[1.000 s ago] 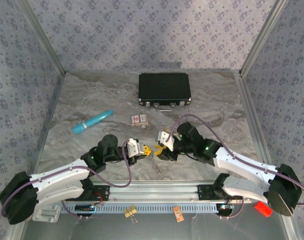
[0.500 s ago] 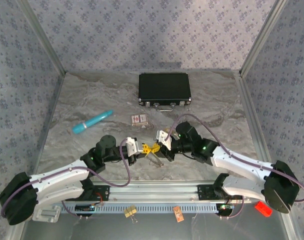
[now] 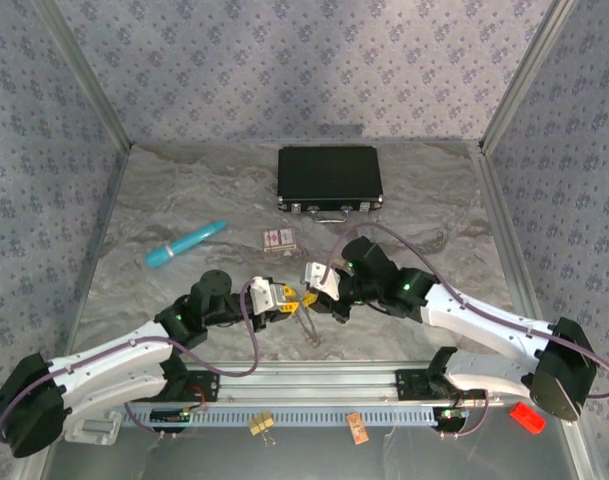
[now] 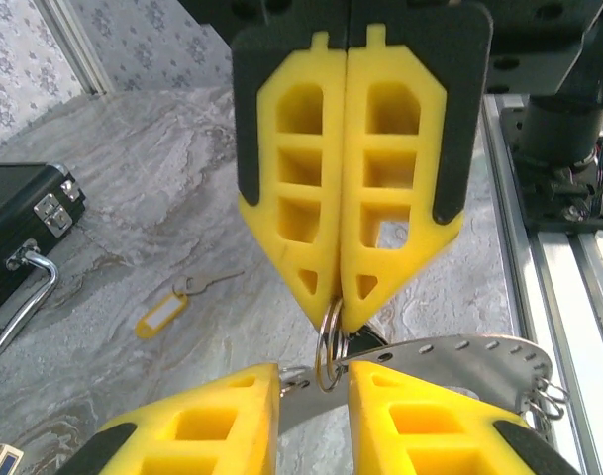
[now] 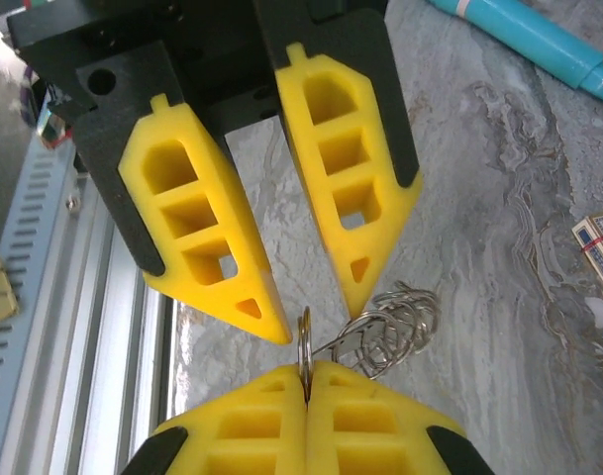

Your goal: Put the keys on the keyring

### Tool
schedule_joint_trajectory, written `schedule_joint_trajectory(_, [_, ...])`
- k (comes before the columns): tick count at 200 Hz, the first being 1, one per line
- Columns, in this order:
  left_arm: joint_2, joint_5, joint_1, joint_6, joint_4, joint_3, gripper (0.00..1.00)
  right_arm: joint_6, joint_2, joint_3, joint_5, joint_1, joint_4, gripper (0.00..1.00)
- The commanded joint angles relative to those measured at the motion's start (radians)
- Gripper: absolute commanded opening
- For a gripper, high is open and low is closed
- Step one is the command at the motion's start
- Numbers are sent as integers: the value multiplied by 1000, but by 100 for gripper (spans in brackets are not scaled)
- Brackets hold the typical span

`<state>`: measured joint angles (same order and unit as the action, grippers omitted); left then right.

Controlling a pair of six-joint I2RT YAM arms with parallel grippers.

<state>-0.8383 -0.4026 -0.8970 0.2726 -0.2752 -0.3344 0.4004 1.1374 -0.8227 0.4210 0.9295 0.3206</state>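
My right gripper (image 5: pixel 307 376) is shut on the keyring (image 5: pixel 304 348), a thin silvery loop standing on edge at its fingertips. My left gripper (image 4: pixel 314 381) faces it tip to tip, open, with the keyring (image 4: pixel 329 341) in the gap between its fingers and not pinched. A bunch of wire rings (image 5: pixel 395 332) and a perforated silvery metal strip (image 4: pixel 459 356) hang from the keyring. One thin key on a yellow tag (image 4: pixel 162 314) lies on the marble table behind the right gripper (image 4: pixel 341 307). In the top view both grippers (image 3: pixel 284 300) (image 3: pixel 316 288) meet at the table's front middle.
A black case (image 3: pixel 329 178) lies at the back middle. In front of it is a small red-and-white box (image 3: pixel 279 239), and a teal tube (image 3: pixel 185 243) lies to the left. An aluminium rail (image 3: pixel 314 385) runs along the near edge. Patterned walls close in the table.
The right gripper has shut on the keyring and the left gripper has opened off it. The right gripper has drifted slightly left; the left gripper has hardly moved.
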Motion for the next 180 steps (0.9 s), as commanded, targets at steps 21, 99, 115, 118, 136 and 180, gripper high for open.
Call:
schedule_joint_trajectory(21, [-1, -13, -2, 33, 58, -50, 22, 99, 39, -99, -80, 45, 138, 0])
schedule_joint_trajectory(99, [-4, -33, -2, 39, 58, -55, 12, 121, 88, -151, -104, 89, 145, 0])
schedule_joint_trajectory(115, [1, -35, -2, 39, 55, -52, 6, 111, 70, -134, -106, 85, 132, 4])
schedule_joint_trajectory(118, [4, -36, -2, 39, 54, -50, 5, 107, 66, -128, -107, 84, 126, 7])
schedule_joint_trajectory(136, [13, -36, -2, 34, 30, -38, 2, 67, 21, -71, -93, 56, 79, 26])
schedule_joint_trajectory(180, [14, -48, -2, 33, -20, -20, 0, -59, -60, 56, -48, 9, -48, 33])
